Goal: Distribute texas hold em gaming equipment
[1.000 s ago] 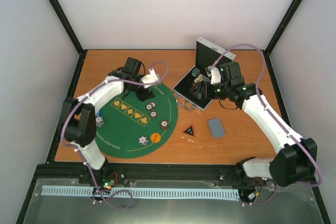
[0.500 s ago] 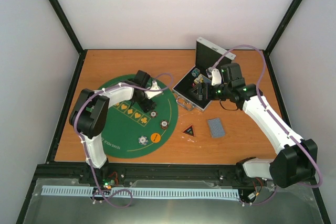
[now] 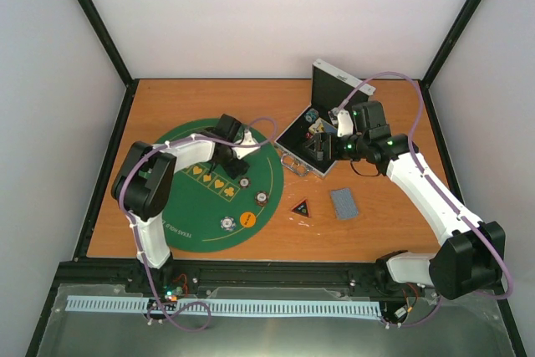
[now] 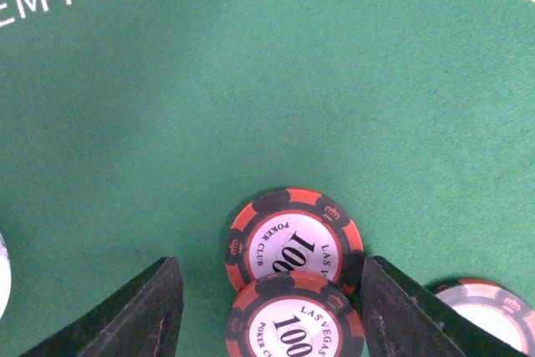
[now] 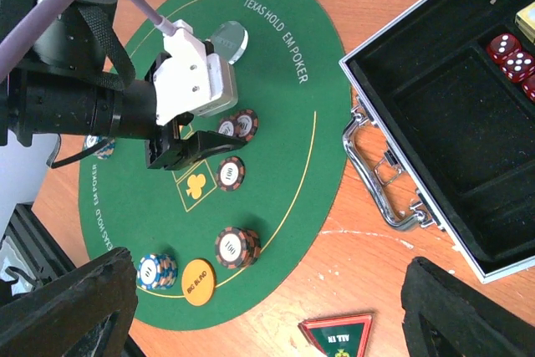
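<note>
Overhead, a wooden table (image 3: 368, 232) carries a big round green felt mat (image 3: 196, 206) on the left and an open silver metal case (image 3: 294, 163) on the right. The poker gear is partly dealt out. Small striped-edge chips sit in separate spots along the mat's near arc, seemingly one spot per player: a red-and-black chip stack (image 5: 234, 244), a blue-and-white chip stack (image 5: 156, 271) and a lone red-and-black chip (image 5: 230, 173). A flat orange disc (image 5: 198, 280) lies beside the stacks, and a clear round disc (image 5: 227, 38) sits at the mat's far edge. A black triangular marker (image 3: 302, 206) and a small deck of grey-blue-backed playing cards (image 3: 343, 203) lie on bare wood in front of the case, right of the mat. They are probably not yet handed out. Red dice (image 5: 510, 56) sit in a compartment of the case.

The left gripper (image 4: 276, 315) is low over the felt, jaws spread wide to either side of two overlapping red-and-black "100" chips (image 4: 294, 240) lying flat. Its fingers (image 4: 159, 311) hold nothing. One stands just beside the chips' edge, though contact cannot be told. The pose suits either closing on the pair or letting it go — the views do not say which.

The right gripper (image 5: 267, 315) hangs above the table near the case's handle side, jaws fully apart and empty — likely poised to fetch more pieces from the case.
</note>
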Available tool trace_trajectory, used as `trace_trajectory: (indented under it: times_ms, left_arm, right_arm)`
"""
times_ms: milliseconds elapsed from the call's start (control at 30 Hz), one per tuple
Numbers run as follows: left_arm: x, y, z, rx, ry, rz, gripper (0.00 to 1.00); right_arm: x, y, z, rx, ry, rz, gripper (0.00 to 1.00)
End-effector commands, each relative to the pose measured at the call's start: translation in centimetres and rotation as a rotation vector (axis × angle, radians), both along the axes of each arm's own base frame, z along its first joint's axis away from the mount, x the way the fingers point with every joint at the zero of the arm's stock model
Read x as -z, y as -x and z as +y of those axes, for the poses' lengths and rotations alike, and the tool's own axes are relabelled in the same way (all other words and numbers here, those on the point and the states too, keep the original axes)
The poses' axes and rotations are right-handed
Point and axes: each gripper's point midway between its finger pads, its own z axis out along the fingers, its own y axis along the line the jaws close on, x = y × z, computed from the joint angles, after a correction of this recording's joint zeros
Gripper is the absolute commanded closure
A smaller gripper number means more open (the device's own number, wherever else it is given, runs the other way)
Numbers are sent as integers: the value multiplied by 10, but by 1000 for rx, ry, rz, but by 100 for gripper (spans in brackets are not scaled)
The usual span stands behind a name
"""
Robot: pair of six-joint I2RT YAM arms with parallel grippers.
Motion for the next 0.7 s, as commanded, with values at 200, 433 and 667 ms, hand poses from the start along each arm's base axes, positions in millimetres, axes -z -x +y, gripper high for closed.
trace_trajectory:
  times_ms: [200, 433, 667]
  left_arm:
    - [6, 14, 20, -48, -34, 44, 42]
    - [0, 19, 20, -46, -4, 54, 38]
    - [6, 26, 18, -34, 24, 115, 43]
  right_arm:
    - [0, 4, -5, -1, 7, -6, 14]
    - [-1, 4, -6, 0, 8, -8, 14]
    - [-6, 3, -6, -1, 8, -18, 15]
